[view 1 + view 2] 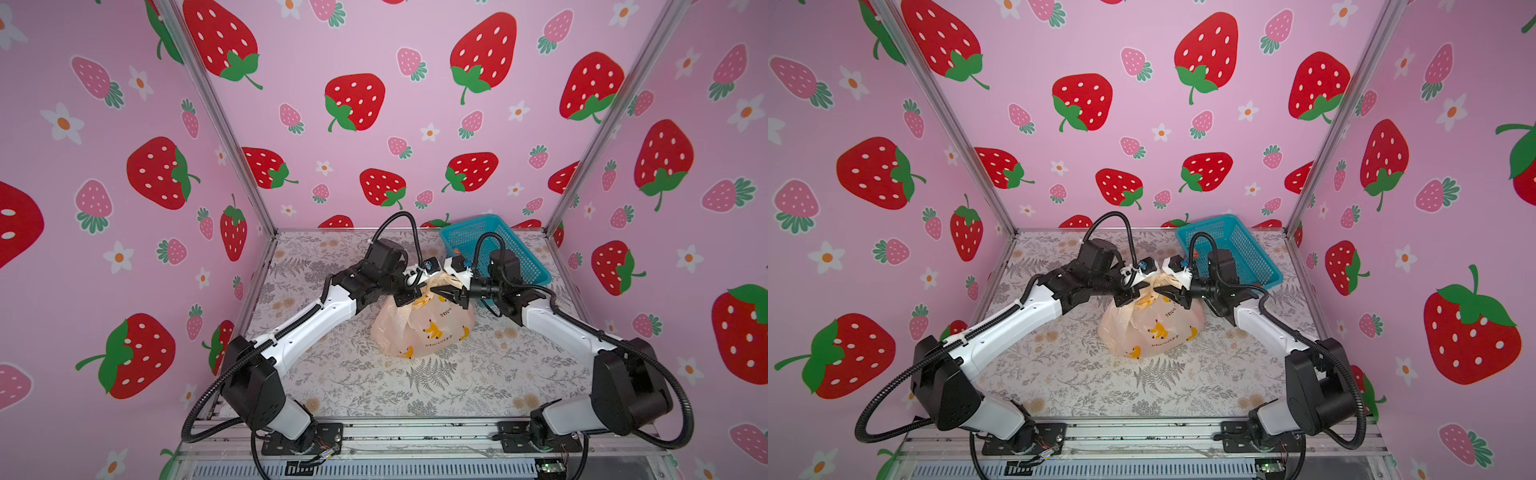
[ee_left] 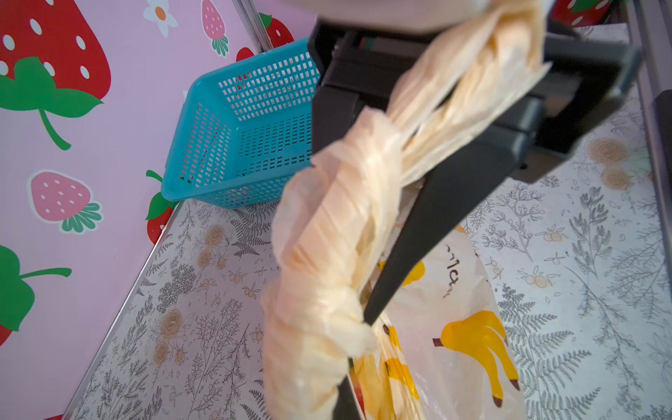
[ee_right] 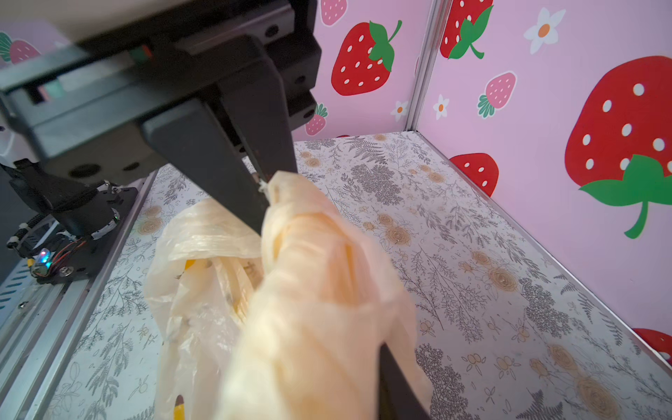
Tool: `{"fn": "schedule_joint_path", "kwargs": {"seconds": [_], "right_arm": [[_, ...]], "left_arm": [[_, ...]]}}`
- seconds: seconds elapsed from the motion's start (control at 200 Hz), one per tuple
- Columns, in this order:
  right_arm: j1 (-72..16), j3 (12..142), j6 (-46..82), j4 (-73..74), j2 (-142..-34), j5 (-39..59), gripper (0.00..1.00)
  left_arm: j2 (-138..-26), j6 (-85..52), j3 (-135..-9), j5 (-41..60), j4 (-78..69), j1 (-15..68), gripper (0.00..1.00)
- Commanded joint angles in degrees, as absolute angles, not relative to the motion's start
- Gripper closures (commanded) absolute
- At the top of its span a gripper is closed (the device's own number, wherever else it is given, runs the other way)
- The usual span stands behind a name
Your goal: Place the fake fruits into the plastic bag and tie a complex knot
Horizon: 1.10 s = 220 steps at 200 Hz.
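Both top views: thin, crinkly peach bag (image 1: 428, 332) near the middle of the table (image 1: 332, 374). Round and puffy, with yellow bananas and dark letters printed on it. Top of the bag bunched into a tight twist between two black grippers. Left gripper (image 1: 409, 296) on the left of the twist, right gripper (image 1: 454, 297) on the right, tips close together just above the bag. Blue plastic basket (image 1: 498, 245), full of little square holes, by the back right corner of the table. Table cover pale, with grey ferns and tan flowers.

Left wrist view: top of the bag wound into a fat, bumpy rope. Left gripper shut, with that rope lying over its fingers. Smooth, see-through bag skin below, one big yellow banana bunch on it.

Right wrist view: two flat black fingers (image 3: 203, 171) nearly together, with the soft folded end of the bag right at the tips. Pinching it or only touching it: cannot tell.
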<state>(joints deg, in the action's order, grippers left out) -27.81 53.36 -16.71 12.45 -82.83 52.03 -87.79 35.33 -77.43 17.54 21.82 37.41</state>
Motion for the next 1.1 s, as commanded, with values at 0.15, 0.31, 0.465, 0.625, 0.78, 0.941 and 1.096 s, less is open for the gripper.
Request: {"fn": "schedule_joint_path", "kwargs": {"seconds": [0.15, 0.31, 0.465, 0.625, 0.78, 0.941, 1.096], "right_arm": [[-28.54, 54.78, -14.31, 15.18, -83.92, 53.80, 0.95], [-28.56, 53.38, -8.36, 19.53, -83.52, 51.63, 1.00], [-28.65, 51.93, -3.36, 23.27, -82.57, 50.54, 1.00], [-29.15, 50.41, -1.15, 25.49, -81.66, 48.97, 1.00], [-29.78, 49.63, 0.14, 26.58, -81.36, 46.93, 1.00], [-30.82, 48.74, -0.16, 27.08, -80.71, 45.11, 1.00], [-31.16, 47.56, -0.36, 28.29, -79.72, 43.66, 1.00]], "left_arm": [[-87.29, 34.07, -77.81, 16.82, 20.79, 37.88, 1.00], [-85.89, 29.15, -76.60, 14.70, 20.90, 37.92, 0.78], [-82.74, 25.50, -72.88, 11.41, 23.39, 37.62, 0.63], [-81.66, 23.21, -71.54, 6.41, 25.12, 37.10, 0.63], [-82.15, 18.51, -73.61, 8.72, 26.62, 37.06, 0.84], [-82.28, 12.09, -74.79, 11.88, 25.14, 37.26, 1.00], [-81.13, 8.54, -73.68, 15.09, 21.21, 37.76, 1.00]]}}
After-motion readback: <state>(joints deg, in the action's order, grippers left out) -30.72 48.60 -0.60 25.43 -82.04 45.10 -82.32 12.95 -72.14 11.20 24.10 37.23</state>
